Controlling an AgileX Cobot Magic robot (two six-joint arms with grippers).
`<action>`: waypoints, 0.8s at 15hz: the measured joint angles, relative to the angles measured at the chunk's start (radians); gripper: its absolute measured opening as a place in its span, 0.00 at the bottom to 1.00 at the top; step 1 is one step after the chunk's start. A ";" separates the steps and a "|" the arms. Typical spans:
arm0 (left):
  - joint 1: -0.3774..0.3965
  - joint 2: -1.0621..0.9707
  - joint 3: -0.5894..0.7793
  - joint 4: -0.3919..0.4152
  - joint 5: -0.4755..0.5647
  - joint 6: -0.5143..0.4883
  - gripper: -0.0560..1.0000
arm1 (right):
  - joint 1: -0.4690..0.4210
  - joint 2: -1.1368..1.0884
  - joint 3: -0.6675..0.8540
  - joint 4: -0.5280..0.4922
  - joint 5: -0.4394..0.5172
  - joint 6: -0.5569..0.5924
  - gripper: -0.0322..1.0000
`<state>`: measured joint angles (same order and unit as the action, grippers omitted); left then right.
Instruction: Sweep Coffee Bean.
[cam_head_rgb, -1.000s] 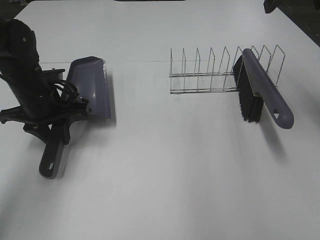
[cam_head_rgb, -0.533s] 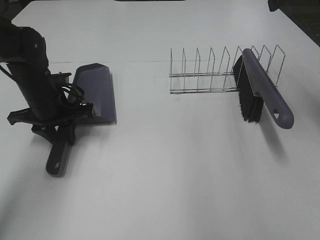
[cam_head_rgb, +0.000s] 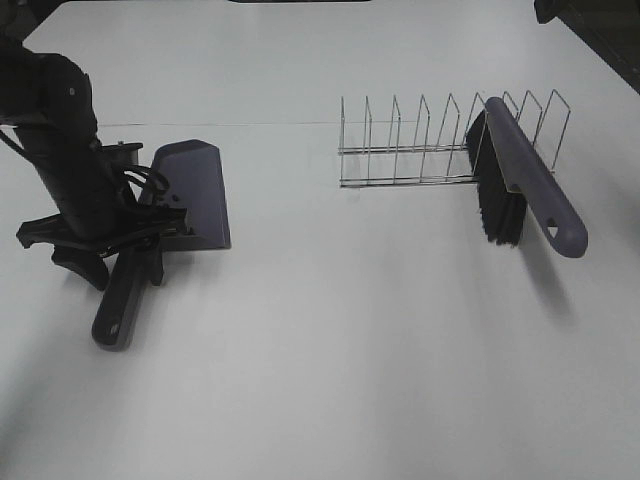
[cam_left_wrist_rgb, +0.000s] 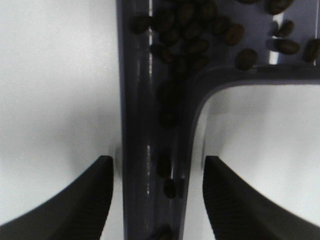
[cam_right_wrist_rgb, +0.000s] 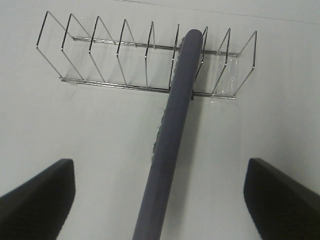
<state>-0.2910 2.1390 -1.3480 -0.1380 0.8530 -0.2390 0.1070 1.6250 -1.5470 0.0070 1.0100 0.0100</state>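
Observation:
The purple dustpan (cam_head_rgb: 192, 190) lies on the white table at the left, its handle (cam_head_rgb: 115, 310) pointing toward the front. My left gripper (cam_head_rgb: 118, 268) straddles the handle, open, with a narrow gap on each side; the left wrist view shows its fingertips (cam_left_wrist_rgb: 90, 190) flanking the handle (cam_left_wrist_rgb: 140, 125). The coffee beans (cam_left_wrist_rgb: 200, 30) lie in the pan next to the handle, and a few (cam_left_wrist_rgb: 167, 170) sit in the handle's groove. The purple brush (cam_head_rgb: 520, 180) leans in the wire rack (cam_head_rgb: 420, 145). My right gripper (cam_right_wrist_rgb: 159, 165) is open and empty, well back from the brush handle (cam_right_wrist_rgb: 172, 135).
The wire rack (cam_right_wrist_rgb: 125, 60) stands at the back right with the brush's black bristles (cam_head_rgb: 498, 210) hanging over its front rail. A dark part of the right arm (cam_head_rgb: 590, 15) shows at the top right corner.
The left arm brought the dustpan down from a tilted, raised pose to flat on the table and shifted slightly right. The brush and rack have not moved.

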 joint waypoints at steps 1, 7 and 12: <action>0.000 0.000 0.000 0.000 0.000 0.000 0.62 | 0.000 0.000 0.000 0.002 0.000 0.000 0.81; 0.000 -0.095 0.000 0.050 0.000 0.004 0.74 | 0.000 0.000 0.000 0.008 0.066 -0.020 0.80; 0.142 -0.213 0.000 0.072 0.089 0.061 0.75 | 0.000 -0.004 0.000 0.016 0.112 -0.058 0.80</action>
<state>-0.1490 1.9260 -1.3480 -0.0660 0.9420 -0.1780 0.1070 1.6210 -1.5470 0.0230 1.1220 -0.0480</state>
